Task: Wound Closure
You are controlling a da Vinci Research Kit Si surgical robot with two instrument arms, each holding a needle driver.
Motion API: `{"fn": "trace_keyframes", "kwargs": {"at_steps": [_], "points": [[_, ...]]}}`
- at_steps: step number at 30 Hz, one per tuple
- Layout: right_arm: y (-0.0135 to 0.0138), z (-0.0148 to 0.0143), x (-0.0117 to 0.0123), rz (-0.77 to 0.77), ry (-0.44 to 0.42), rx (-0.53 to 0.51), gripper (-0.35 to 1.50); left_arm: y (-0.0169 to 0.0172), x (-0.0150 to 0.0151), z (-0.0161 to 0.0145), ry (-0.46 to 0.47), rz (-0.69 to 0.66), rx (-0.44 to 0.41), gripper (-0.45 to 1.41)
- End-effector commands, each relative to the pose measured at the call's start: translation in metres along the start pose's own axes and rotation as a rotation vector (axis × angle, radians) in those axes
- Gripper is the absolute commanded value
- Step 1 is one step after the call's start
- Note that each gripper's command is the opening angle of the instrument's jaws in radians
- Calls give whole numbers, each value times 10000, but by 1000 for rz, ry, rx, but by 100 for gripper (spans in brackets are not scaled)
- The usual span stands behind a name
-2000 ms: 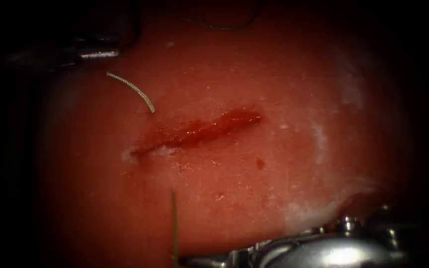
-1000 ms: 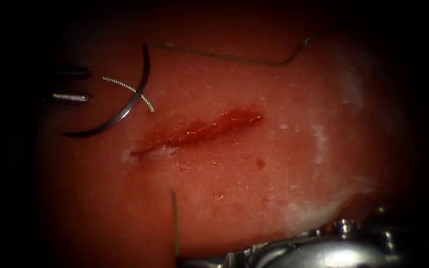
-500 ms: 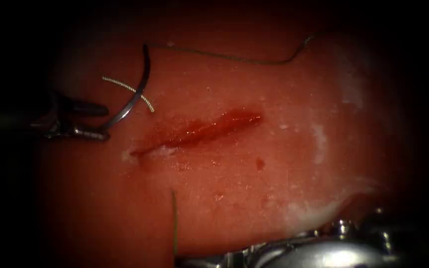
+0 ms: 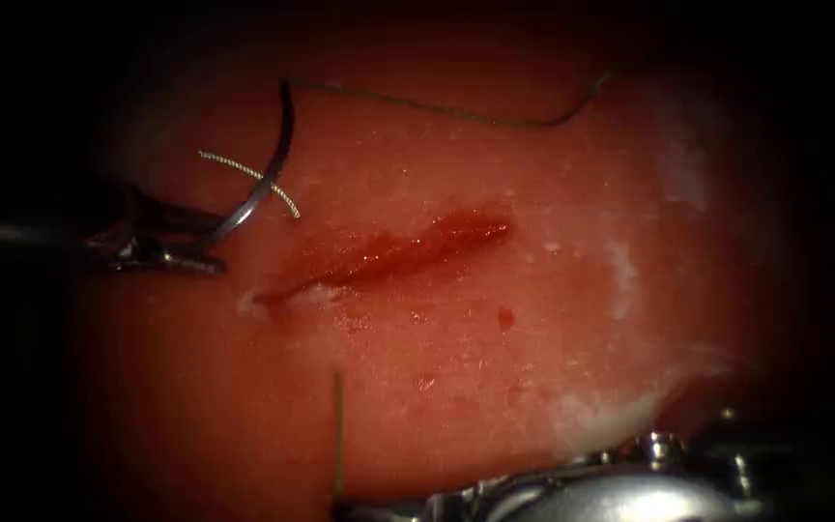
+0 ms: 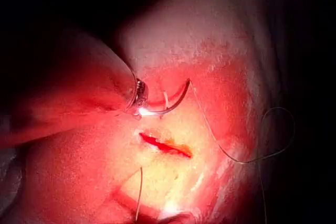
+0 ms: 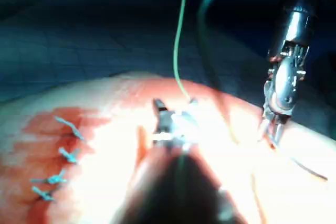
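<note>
Left tool [image 4: 207, 247] pinching the curved needle [image 4: 265, 179] near its tip end, lying left of the cut [image 4: 388, 253], thread [image 4: 456, 114] trailing across the tissue [image 4: 495, 367], right tool [image 4: 572, 488] sitting apart, jaw state impossible to tell

I can read no writing from here: no text, label, brand, number or sign stands on anything in my views.
</note>
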Motion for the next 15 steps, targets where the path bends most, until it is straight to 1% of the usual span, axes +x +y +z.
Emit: {"fn": "trace_keyframes", "kwargs": {"at_steps": [1, 4, 8, 13, 15], "points": [[-1, 8, -1, -1, 2, 0, 128, 0, 2, 2, -1, -9, 4, -35], [-1, 8, -1, -1, 2, 0, 128, 1, 21, -20, 42, -25, 22, -35], [-1, 8, -1, -1, 1, 0, 128, 2, 36, -31, 46, -40, 24, -35], [-1, 9, -1, -2, 2, 2, 128, -6, 44, -32, 47, -46, 24, -35], [-2, 10, -2, -2, 2, 2, 128, -18, 44, -27, 48, -42, 30, -35]]}}
